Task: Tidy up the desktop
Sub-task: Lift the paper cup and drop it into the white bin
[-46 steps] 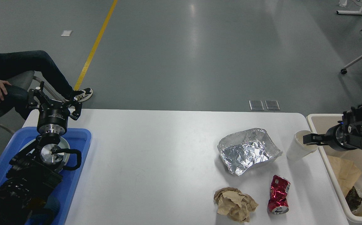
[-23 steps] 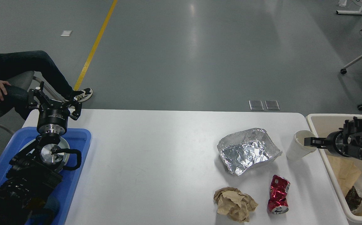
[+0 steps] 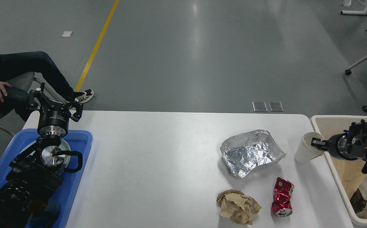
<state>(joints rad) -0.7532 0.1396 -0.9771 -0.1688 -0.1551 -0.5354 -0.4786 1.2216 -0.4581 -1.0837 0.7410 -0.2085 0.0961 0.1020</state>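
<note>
White tabletop (image 3: 170, 164) is spread across the view's middle, over grey floor. At its right edge, the paper cup's (image 3: 304, 150) rim is gripped by the right claw (image 3: 317, 144), closed upon it. Over the blue tray (image 3: 82, 139), the left claw (image 3: 56, 102) is held with fingers spread wide, nothing between them.

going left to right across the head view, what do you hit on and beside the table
blue tray → left pincer above it → foil container; crumpled brown paper sits nearer, overlapping in order → crushed red can → white paper cup → right pincer at the cup's rim → beige bin
</note>
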